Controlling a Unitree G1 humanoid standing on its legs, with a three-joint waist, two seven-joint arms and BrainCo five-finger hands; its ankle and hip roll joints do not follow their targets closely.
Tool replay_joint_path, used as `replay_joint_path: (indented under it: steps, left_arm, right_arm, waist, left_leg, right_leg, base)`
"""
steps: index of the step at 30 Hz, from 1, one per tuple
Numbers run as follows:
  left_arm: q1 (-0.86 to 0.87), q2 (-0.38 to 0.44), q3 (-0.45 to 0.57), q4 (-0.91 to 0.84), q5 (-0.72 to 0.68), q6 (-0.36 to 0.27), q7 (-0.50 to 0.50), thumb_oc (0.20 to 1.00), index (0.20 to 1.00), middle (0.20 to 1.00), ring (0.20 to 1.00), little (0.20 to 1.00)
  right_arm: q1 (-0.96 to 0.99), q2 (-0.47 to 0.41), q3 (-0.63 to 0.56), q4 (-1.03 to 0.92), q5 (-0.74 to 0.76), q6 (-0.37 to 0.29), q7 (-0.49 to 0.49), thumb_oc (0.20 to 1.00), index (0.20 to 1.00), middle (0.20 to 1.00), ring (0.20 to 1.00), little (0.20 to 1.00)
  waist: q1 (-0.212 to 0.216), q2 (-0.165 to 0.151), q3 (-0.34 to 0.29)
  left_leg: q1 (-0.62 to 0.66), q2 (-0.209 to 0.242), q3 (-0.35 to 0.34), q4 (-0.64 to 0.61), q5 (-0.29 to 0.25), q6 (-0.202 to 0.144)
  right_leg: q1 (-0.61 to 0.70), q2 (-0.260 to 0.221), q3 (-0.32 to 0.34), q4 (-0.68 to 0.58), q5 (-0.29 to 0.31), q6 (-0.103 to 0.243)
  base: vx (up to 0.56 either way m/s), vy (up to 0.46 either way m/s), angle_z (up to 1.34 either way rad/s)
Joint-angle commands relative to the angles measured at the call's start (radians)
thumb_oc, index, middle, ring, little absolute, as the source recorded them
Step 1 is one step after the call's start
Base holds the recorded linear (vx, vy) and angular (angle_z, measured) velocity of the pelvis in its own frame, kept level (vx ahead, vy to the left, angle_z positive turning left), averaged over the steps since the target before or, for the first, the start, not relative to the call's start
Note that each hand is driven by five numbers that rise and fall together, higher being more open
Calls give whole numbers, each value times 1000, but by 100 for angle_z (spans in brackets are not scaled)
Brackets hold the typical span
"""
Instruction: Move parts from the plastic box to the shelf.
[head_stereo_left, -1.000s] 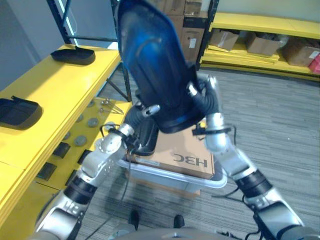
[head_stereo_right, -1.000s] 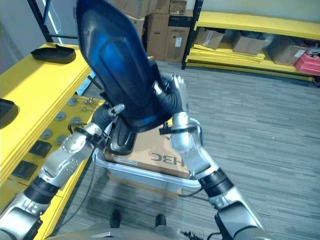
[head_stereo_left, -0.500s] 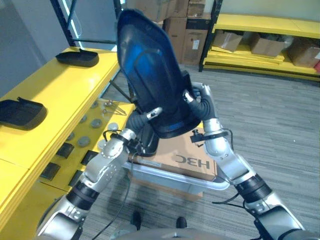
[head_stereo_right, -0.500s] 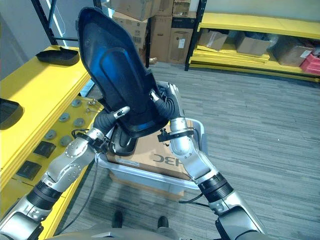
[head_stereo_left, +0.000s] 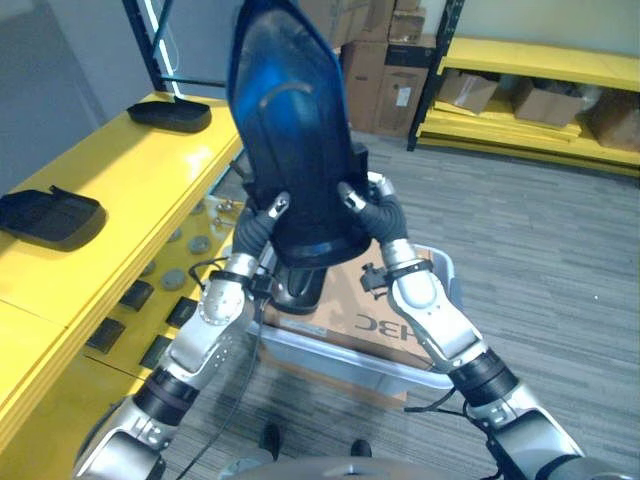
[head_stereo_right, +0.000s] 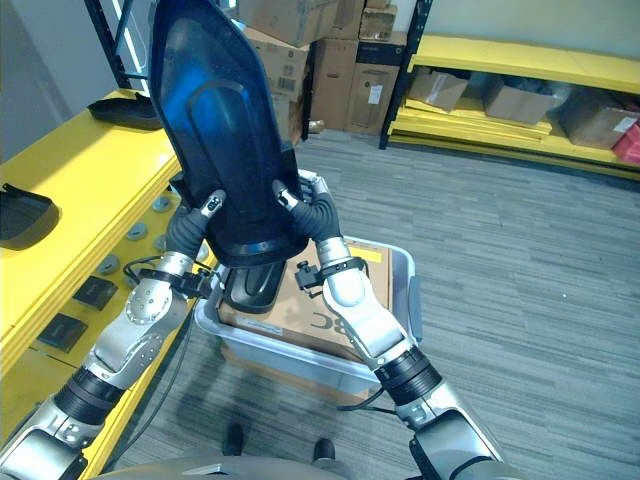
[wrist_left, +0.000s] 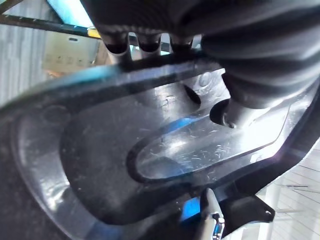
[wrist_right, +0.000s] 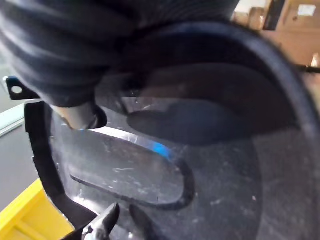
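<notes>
I hold a large black plastic part (head_stereo_left: 290, 120) upright in front of me, above the clear plastic box (head_stereo_right: 402, 290). My left hand (head_stereo_left: 250, 232) grips its lower left edge and my right hand (head_stereo_left: 375, 208) its lower right edge. Each thumb (wrist_left: 235, 110) presses on the near face (wrist_right: 200, 150), and the fingers wrap behind. Below the hands, the box holds a cardboard carton (head_stereo_left: 375, 315) and another black part (head_stereo_left: 300, 285). The yellow shelf (head_stereo_left: 120, 190) runs along my left.
Two black parts (head_stereo_left: 48, 215) (head_stereo_left: 170, 113) lie on the yellow shelf top. Small discs and dark pieces (head_stereo_left: 150, 290) sit on its lower ledge. A black rack post (head_stereo_left: 165, 50) stands behind the shelf. Cardboard boxes (head_stereo_left: 385, 60) and yellow racks (head_stereo_left: 540, 70) line the far wall.
The held part has swung from leaning left to nearly upright, and both hands have drawn closer together at its lower edge. The view has shifted as well.
</notes>
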Motion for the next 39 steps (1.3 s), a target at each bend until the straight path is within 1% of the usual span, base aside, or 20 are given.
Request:
replay_joint_path:
  steps: [1, 5, 7, 9, 12, 13, 15, 18, 19, 20, 21, 22, 23, 25, 31, 32, 33, 35, 36, 39]
  left_arm:
    - [-144, -41, 50, 24, 94, -133, 9, 200, 200, 200, 200, 200]
    - [-114, -17, 79, 24, 123, -150, 19, 200, 200, 200, 200, 200]
    - [-88, 11, 113, 38, 174, -179, 49, 200, 200, 200, 200, 200]
    - [-34, 53, 172, 62, 244, -217, 86, 200, 200, 200, 200, 200]
    - [-3, 74, 209, 85, 277, -249, 102, 200, 200, 200, 200, 200]
    - [23, 102, 251, 102, 318, -274, 117, 200, 200, 200, 200, 200]
    - [58, 129, 302, 106, 306, -296, 109, 200, 200, 200, 200, 200]
    - [96, 145, 352, 108, 278, -326, 100, 200, 200, 200, 200, 200]
    - [120, 151, 389, 109, 244, -362, 83, 200, 200, 200, 200, 200]
    - [124, 151, 395, 108, 236, -367, 81, 200, 200, 200, 200, 200]
    - [135, 155, 407, 103, 211, -377, 77, 200, 200, 200, 200, 200]
    - [146, 146, 421, 95, 203, -386, 64, 200, 200, 200, 200, 200]
    - [161, 135, 435, 78, 197, -400, 46, 200, 200, 200, 200, 200]
    - [171, 125, 444, 57, 194, -400, 31, 200, 200, 200, 200, 200]
    - [215, 91, 470, -31, 172, -371, -19, 200, 200, 200, 200, 200]
    - [218, 86, 470, -34, 111, -359, -43, 200, 200, 200, 200, 200]
    - [213, 83, 458, -22, 77, -359, -65, 200, 200, 200, 200, 200]
    - [206, 84, 448, -14, 90, -360, -57, 200, 200, 200, 200, 200]
    - [200, 84, 450, -14, 75, -361, -36, 200, 200, 200, 200, 200]
    - [171, 74, 450, -13, 75, -355, 24, 200, 200, 200, 200, 200]
  right_arm:
    - [-17, 118, 168, -124, 140, -102, 186, 1000, 1000, 1000, 1000, 1000]
    - [37, 108, 135, -133, 175, -112, 203, 1000, 1000, 1000, 1000, 1000]
    - [91, 89, 98, -143, 214, -124, 202, 1000, 1000, 1000, 1000, 1000]
    - [197, 68, 3, -126, 249, -169, 183, 1000, 1000, 1000, 1000, 1000]
    - [264, 55, -63, -99, 220, -192, 182, 1000, 1000, 1000, 1000, 1000]
    - [319, 42, -129, -49, 178, -168, 192, 1000, 1000, 1000, 1000, 1000]
    - [373, 29, -188, 22, 147, -173, 228, 1000, 1000, 1000, 1000, 1000]
    - [418, 24, -232, 141, 154, -183, 260, 1000, 1000, 1000, 1000, 1000]
    - [436, 33, -256, 303, 138, -170, 280, 1000, 1000, 1000, 1000, 1000]
    - [438, 34, -259, 330, 134, -168, 281, 1000, 1000, 1000, 1000, 1000]
    - [442, 38, -264, 383, 113, -133, 269, 1000, 1000, 1000, 1000, 1000]
    - [447, 49, -268, 481, 105, -147, 284, 1000, 1000, 1000, 1000, 1000]
    - [445, 56, -267, 592, 119, -124, 289, 1000, 1000, 1000, 1000, 1000]
    - [443, 61, -270, 685, 117, -133, 298, 1000, 1000, 1000, 1000, 1000]
    - [430, 105, -260, 950, 52, -81, 314, 1000, 1000, 1000, 1000, 1000]
    - [428, 112, -263, 1000, 68, -81, 317, 1000, 1000, 1000, 1000, 1000]
    - [432, 116, -272, 1058, 118, -76, 324, 1000, 1000, 1000, 1000, 1000]
    - [437, 122, -285, 1091, 143, -68, 340, 1000, 1000, 1000, 1000, 1000]
    - [436, 122, -286, 1109, 136, -30, 361, 1000, 1000, 1000, 1000, 1000]
    - [397, 118, -278, 1221, 107, -11, 371, 1000, 1000, 1000, 1000, 1000]
  waist:
    - [10, -34, -26]
    - [8, -32, -24]
    - [1, -29, -23]
    - [-11, -26, -23]
    - [-21, -24, -22]
    - [-33, -21, -18]
    - [-45, -19, -17]
    - [-51, -20, -17]
    - [-48, -24, -15]
    - [-46, -24, -15]
    - [-42, -26, -13]
    - [-34, -28, -11]
    - [-20, -30, -8]
    - [-7, -30, -5]
    - [55, -28, 17]
    - [58, -27, 23]
    - [47, -24, 31]
    - [40, -21, 43]
    - [44, -17, 54]
    - [61, 14, 92]
  left_leg:
    - [45, -13, -12, -8, -78, 22]
    - [41, -15, -18, -8, -74, 23]
    - [35, -15, -18, -8, -61, 24]
    - [41, -15, -15, -8, -69, 25]
    - [40, -16, -12, -8, -69, 26]
    - [41, -16, -7, -8, -71, 28]
    - [42, -16, -4, -8, -72, 26]
    - [44, -16, -1, -8, -73, 25]
    - [48, -18, -5, -8, -75, 24]
    - [48, -19, -5, -8, -76, 24]
    - [50, -19, -6, -8, -77, 23]
    - [49, -19, -8, -8, -78, 23]
    - [46, -20, -11, -8, -78, 22]
    - [44, -21, -19, -8, -79, 20]
    - [34, -33, -82, -8, -72, 22]
    - [32, -41, -116, -8, -59, 28]
    - [41, -53, -183, -5, -54, 39]
    - [42, -58, -218, 9, -54, 39]
    - [35, -60, -227, 16, -48, 33]
    - [-11, -57, -256, 4, -3, 8]
  right_leg:
    - [27, -38, -21, -3, -38, 23]
    - [27, -38, -16, -3, -37, 22]
    - [22, -39, -12, -3, -26, 21]
    - [29, -38, -4, -3, -32, 25]
    - [27, -39, 1, -3, -31, 26]
    - [28, -40, 5, -1, -32, 28]
    - [26, -42, 6, 1, -33, 31]
    - [27, -45, 7, 2, -34, 32]
    - [29, -49, 2, 3, -34, 34]
    - [29, -50, 1, 3, -34, 34]
    - [30, -53, -4, 3, -33, 35]
    - [34, -55, -12, 3, -36, 34]
    - [39, -59, -27, 5, -39, 34]
    - [43, -62, -40, 6, -41, 33]
    - [56, -66, -73, 27, -54, 27]
    - [49, -56, -56, 43, -56, 18]
    - [44, -20, 7, 63, -72, -5]
    - [45, 1, 26, 79, -84, -22]
    - [41, 6, 20, 87, -88, -29]
    - [13, 18, 9, 104, -106, -42]
  base:
    - [31, -36, 8]
    - [19, 0, 7]
    - [12, 35, 3]
    - [37, 51, -1]
    - [25, 41, 0]
    - [15, 60, -1]
    - [16, 56, -2]
    - [19, 12, -1]
    - [46, -2, 0]
    - [56, -19, -1]
    - [34, -26, -1]
    - [41, -50, 0]
    - [27, -47, 0]
    - [22, -46, 7]
    - [9, -67, 27]
    - [59, -97, 66]
    - [88, -104, 66]
    - [57, -74, 93]
    - [-109, -8, 167]
    - [-146, -6, 82]
